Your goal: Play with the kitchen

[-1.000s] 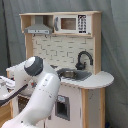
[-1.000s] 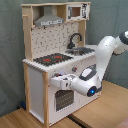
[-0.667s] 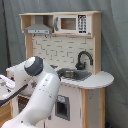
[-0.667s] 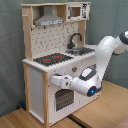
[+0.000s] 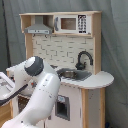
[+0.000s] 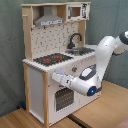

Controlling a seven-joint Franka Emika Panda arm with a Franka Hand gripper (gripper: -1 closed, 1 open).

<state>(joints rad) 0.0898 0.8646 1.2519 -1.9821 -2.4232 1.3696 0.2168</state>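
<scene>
Kitchen (image 6: 50,70) standing on a table (image 6: 105,112), stove (image 6: 52,59) on the second exterior view's left of the sink (image 6: 82,50), faucet (image 6: 74,39) behind the sink, hood (image 6: 49,20) above the stove, oven door (image 6: 62,97) below, arm (image 6: 100,60) before the kitchen's front.

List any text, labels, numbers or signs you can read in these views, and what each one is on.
None can be read.
Microwave panel on the kitchen: rows of small marks like buttons in the first exterior view, too blurred to read.
Stove top: red ring markings only, no lettering.
Robot arm: a blue light in the second exterior view, no legible label.
</scene>
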